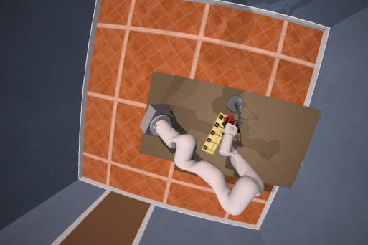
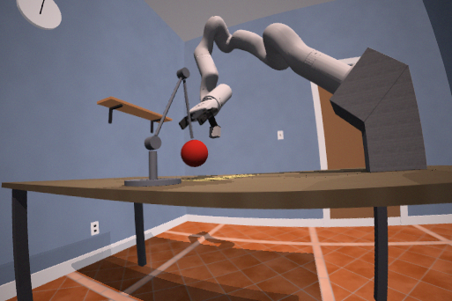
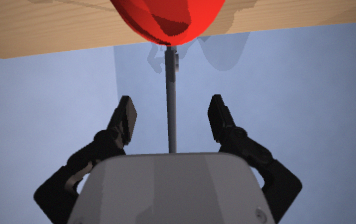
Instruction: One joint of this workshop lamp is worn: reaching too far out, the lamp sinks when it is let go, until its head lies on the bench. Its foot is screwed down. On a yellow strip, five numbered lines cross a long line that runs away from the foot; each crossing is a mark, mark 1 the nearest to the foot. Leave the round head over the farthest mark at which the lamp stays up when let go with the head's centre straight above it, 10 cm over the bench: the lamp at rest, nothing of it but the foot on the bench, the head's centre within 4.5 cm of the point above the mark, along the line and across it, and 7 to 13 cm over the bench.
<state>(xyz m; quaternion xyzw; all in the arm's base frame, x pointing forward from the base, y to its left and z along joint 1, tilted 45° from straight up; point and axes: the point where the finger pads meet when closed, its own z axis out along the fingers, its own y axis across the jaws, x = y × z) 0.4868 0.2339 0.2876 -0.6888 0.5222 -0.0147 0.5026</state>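
The lamp's red round head [image 2: 194, 153] hangs above the bench near the foot end of the yellow strip [image 1: 215, 133]; from above the head [image 1: 229, 119] shows over the mark nearest the foot. The grey round foot [image 1: 235, 103] sits on the bench, and a post with two thin arms rises to a top joint [image 2: 183, 73]. My gripper [image 2: 201, 124] is open, its fingers on either side of the thin arm just above the head, not touching it. In the wrist view the arm [image 3: 171, 100] runs between the open fingers toward the head [image 3: 167, 20].
My grey pedestal [image 1: 154, 119] stands at the bench's left edge. A wooden wall shelf [image 2: 132, 110] hangs behind the lamp. The strip's numbered lines lie beside my wrist [image 1: 227, 140].
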